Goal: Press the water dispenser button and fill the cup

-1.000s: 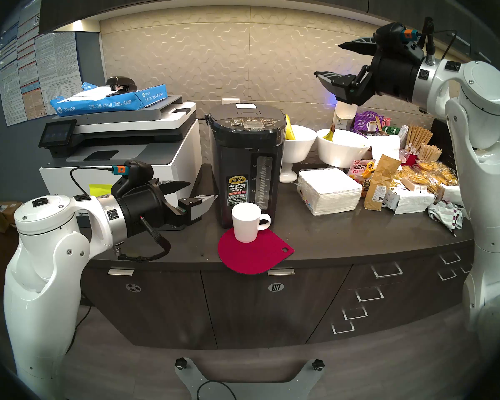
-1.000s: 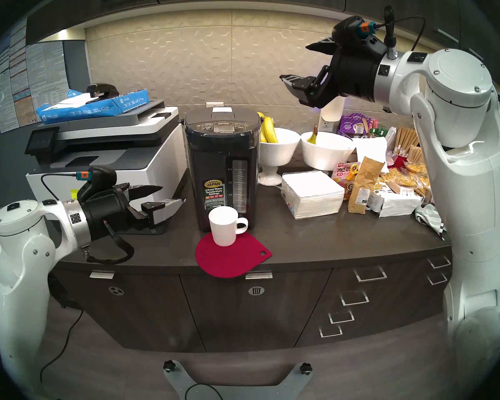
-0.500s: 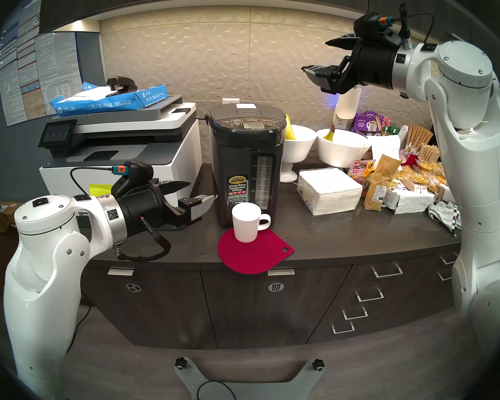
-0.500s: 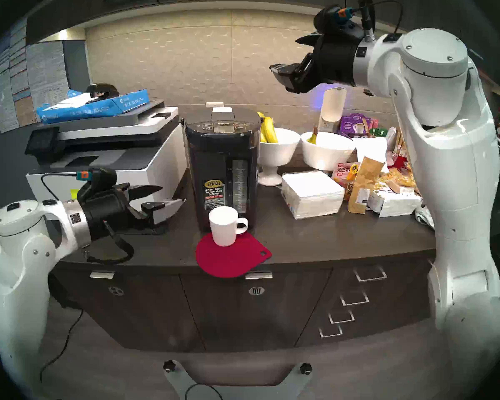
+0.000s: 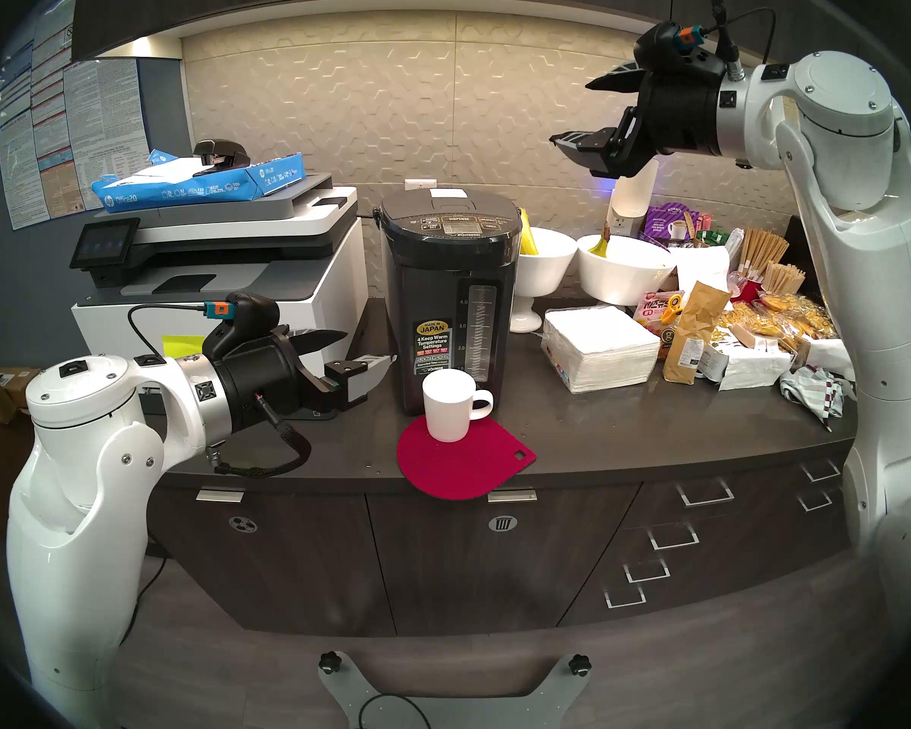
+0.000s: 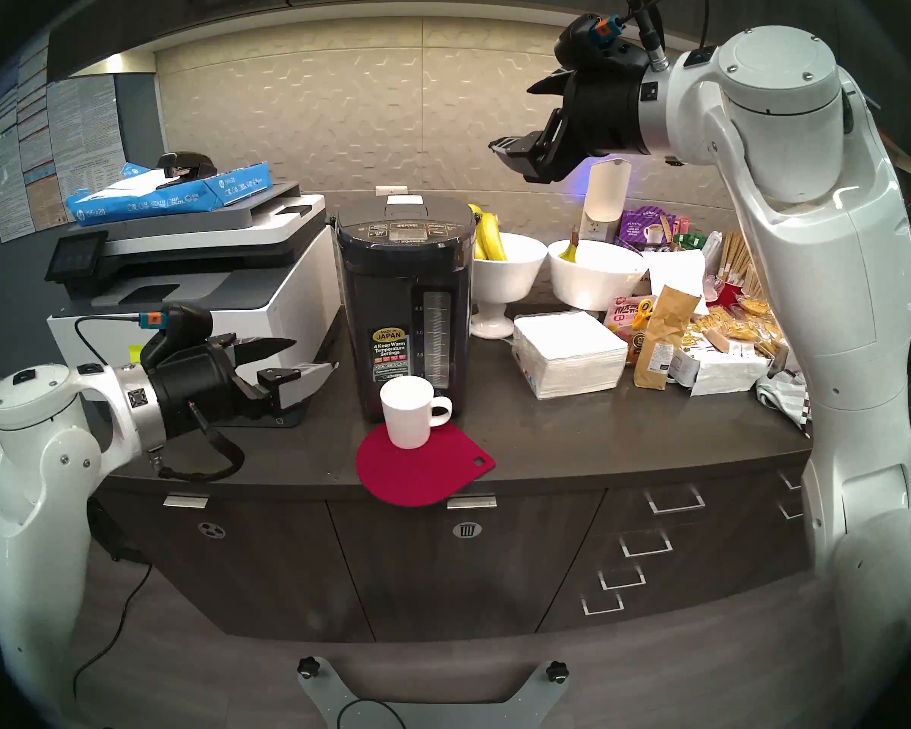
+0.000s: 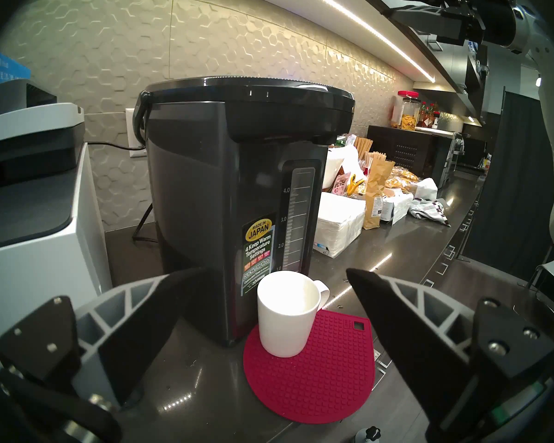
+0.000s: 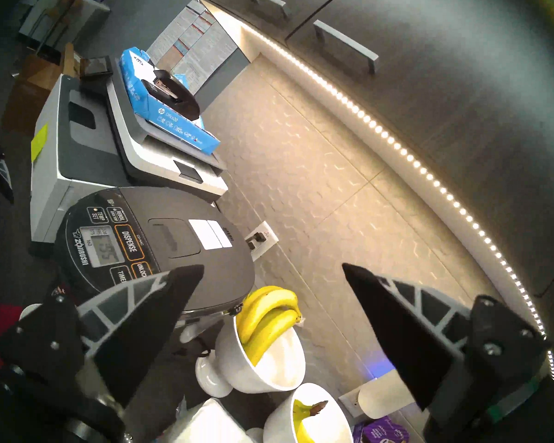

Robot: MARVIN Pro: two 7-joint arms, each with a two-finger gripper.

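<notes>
The dark water dispenser (image 5: 443,291) stands mid-counter, and its DISPENSE button (image 5: 458,219) faces up on the top panel (image 8: 129,242). A white cup (image 5: 449,407) sits on a red mat (image 5: 464,465) against the dispenser's front, handle to the right. Seen from the left wrist, the cup (image 7: 287,314) looks empty. My left gripper (image 5: 369,348) hovers open just left of the dispenser's base, level with the cup and apart from it. High above the bowls, my right gripper (image 5: 570,113) hangs open and empty, to the right of and above the dispenser's lid.
A printer (image 5: 222,270) with a blue paper ream fills the counter's left. Two white bowls with bananas (image 5: 545,260), a napkin stack (image 5: 598,346) and snack packets (image 5: 758,333) crowd the right. Upper cabinets (image 8: 397,81) hang overhead.
My right arm has swung left, bringing its open gripper nearer the dispenser's top. The left arm, cup and dispenser have not moved.
</notes>
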